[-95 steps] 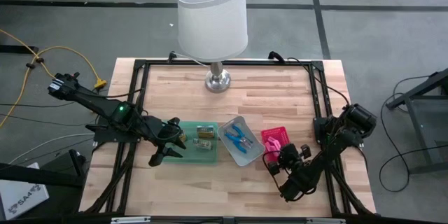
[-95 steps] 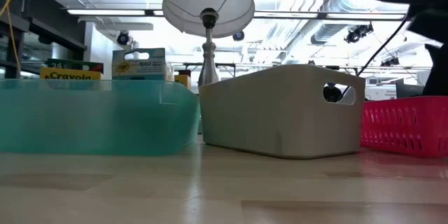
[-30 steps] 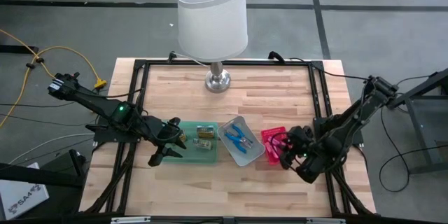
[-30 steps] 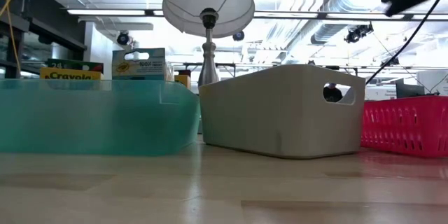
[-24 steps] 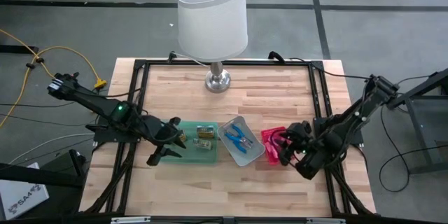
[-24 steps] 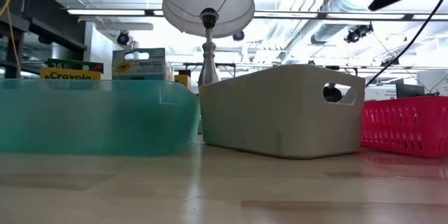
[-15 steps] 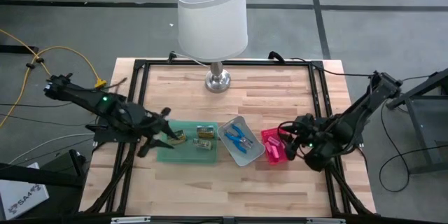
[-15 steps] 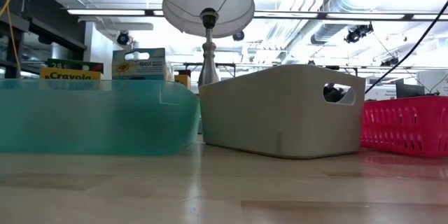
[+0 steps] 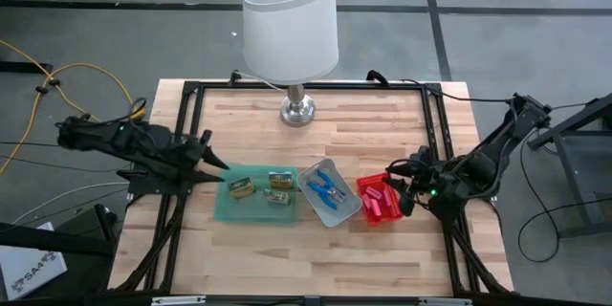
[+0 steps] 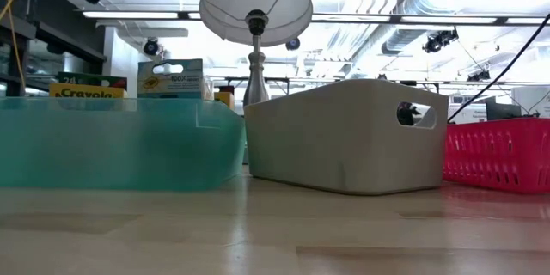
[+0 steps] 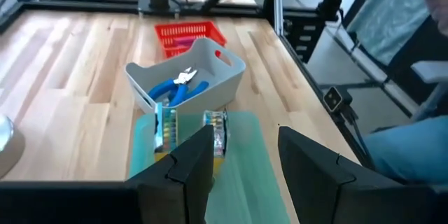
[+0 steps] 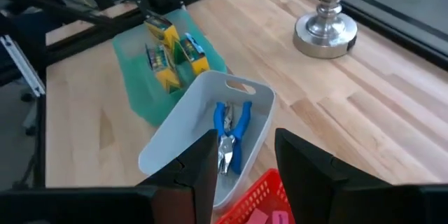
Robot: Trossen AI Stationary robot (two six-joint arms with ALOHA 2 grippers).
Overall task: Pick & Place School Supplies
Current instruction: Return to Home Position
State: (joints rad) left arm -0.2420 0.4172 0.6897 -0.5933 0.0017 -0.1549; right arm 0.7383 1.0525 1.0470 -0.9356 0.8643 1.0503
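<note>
Three yellow-green packs (image 9: 239,187) (image 9: 279,180) (image 9: 277,197) lie in the green tray (image 9: 253,212). The blue-handled pliers (image 9: 325,188) lie in the grey tray (image 9: 316,207), also shown in the right wrist view (image 12: 229,136). Pink pieces (image 9: 379,201) sit in the red basket (image 9: 366,187). My left gripper (image 9: 206,163) hovers open at the green tray's far-left corner, pointing across the trays (image 11: 245,161). My right gripper (image 9: 402,186) hovers open just right of the red basket, looking down on the grey tray (image 12: 245,161). Neither holds anything.
A white-shaded lamp (image 9: 290,29) stands on its metal base (image 9: 298,110) at the table's far middle. A black frame (image 9: 186,134) runs along the table's edges. Bare wood lies between the lamp and the trays, and along the near edge.
My left gripper has drawn back from the green tray's near-left corner toward the table's left and far side, uncovering the pack at the tray's left end. My right gripper has risen and moved toward the far edge beside the red basket, rolling as it went.
</note>
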